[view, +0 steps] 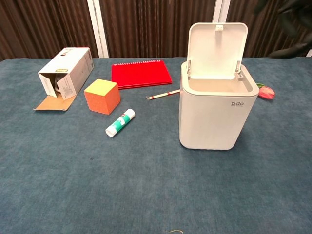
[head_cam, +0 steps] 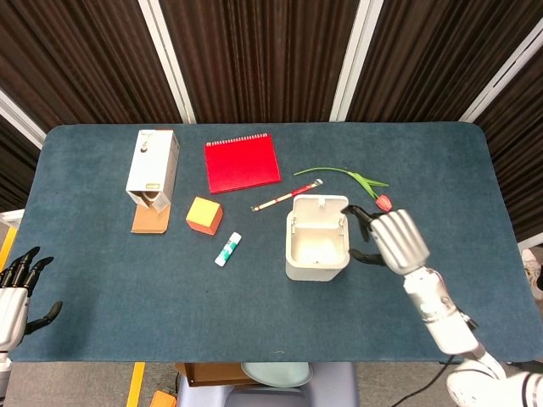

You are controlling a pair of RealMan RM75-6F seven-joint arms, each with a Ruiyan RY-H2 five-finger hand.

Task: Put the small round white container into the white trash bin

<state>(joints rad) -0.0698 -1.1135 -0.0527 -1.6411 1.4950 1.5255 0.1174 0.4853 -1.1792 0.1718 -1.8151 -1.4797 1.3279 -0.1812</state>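
Beside the white trash bin (head_cam: pixel 316 251), the right hand (head_cam: pixel 392 239) hangs loosely open, holding nothing. Small round white container isn't visible, presumably inside. Drop looks done, so next is probably just retracting.

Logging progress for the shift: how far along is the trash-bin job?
Looks nearly done: no container shows on the table, and the right hand beside the white trash bin holds nothing. The bin's inside is clearly visible. Its lid stands open. The left hand idles.

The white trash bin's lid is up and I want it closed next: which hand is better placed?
Probably the right hand: it hangs open beside the white trash bin. The left hand sits over the table's far left edge.
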